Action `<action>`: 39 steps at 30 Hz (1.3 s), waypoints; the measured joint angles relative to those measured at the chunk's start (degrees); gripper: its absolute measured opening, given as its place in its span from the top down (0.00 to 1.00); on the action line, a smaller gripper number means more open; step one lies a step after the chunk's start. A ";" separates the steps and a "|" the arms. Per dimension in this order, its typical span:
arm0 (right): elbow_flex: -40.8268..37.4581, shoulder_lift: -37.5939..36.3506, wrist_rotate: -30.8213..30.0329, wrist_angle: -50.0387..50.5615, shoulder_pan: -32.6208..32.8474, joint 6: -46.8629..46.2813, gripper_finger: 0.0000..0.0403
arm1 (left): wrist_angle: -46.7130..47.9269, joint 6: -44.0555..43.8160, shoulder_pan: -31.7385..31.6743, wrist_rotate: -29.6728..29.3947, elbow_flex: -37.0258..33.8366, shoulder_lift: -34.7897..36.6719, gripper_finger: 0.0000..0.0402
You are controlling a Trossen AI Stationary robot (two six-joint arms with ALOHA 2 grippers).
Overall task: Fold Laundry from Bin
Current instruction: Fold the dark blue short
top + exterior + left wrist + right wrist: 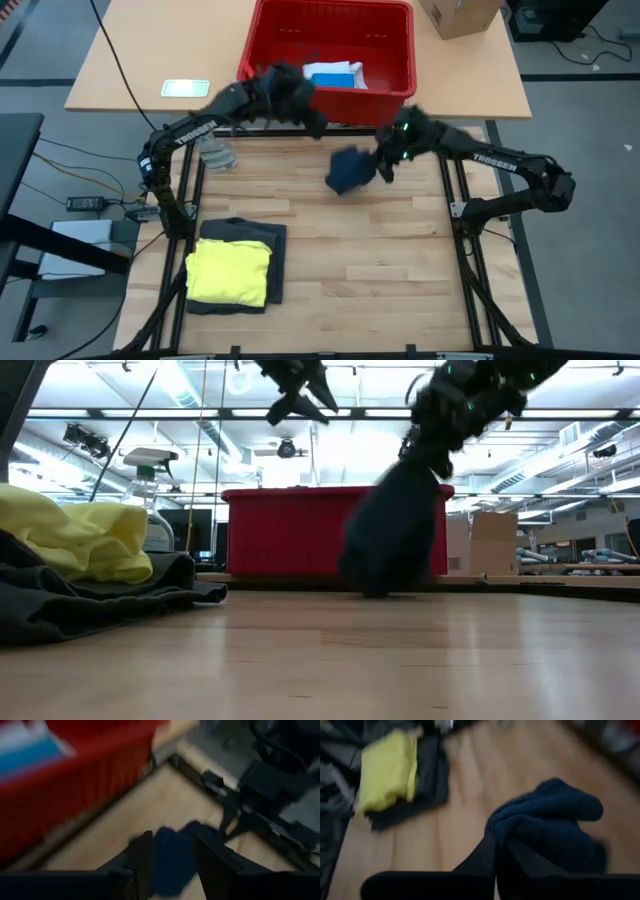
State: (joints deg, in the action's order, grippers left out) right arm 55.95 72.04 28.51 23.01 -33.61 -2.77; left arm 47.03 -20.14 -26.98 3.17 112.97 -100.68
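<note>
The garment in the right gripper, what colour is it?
Dark navy blue garment, clearest in the right wrist view.

Bright ceiling strip lights (330,415) glare in the low view, while both wrist views are motion-blurred.

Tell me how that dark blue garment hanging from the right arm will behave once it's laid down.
Probably floppy: the dark blue garment hangs bunched from the right gripper, its lower end on the table. Likely light, dangling from one pinch. It should slump into a heap, so expect to spread it flat.
</note>
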 joint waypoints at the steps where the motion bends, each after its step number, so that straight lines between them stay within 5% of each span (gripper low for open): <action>1: -2.81 0.03 0.08 -1.18 0.95 -1.08 0.91 | 1.38 -1.21 1.26 -0.29 -0.94 -0.08 0.64; 6: -17.24 0.08 5.26 -5.19 6.25 -12.23 0.77 | -1.73 -8.74 8.26 -0.32 -13.94 -0.11 0.64; 10: -25.05 -0.83 9.76 -5.44 11.73 -21.24 0.65 | -13.10 -15.65 12.19 2.71 -26.47 -0.40 0.64; 16: -26.71 -6.23 5.38 -5.78 15.70 -31.29 0.55 | -19.96 -18.61 14.06 5.30 -32.89 -0.28 0.64; 23: -25.08 -11.24 -12.12 -6.01 13.71 -46.02 0.56 | -17.59 -13.75 13.62 5.29 -32.25 1.98 0.64; 32: -25.69 -1.92 -12.38 -8.84 13.92 -52.33 0.62 | -12.09 -9.78 19.00 0.12 -34.72 3.78 0.64; 39: -25.71 6.56 -12.15 -22.72 15.58 -55.32 0.76 | -12.21 -10.12 21.54 1.76 -40.87 3.99 0.64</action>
State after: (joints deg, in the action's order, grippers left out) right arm 30.24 78.60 16.36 0.29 -18.03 -58.10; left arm 34.82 -30.26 -5.45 4.94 72.10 -96.69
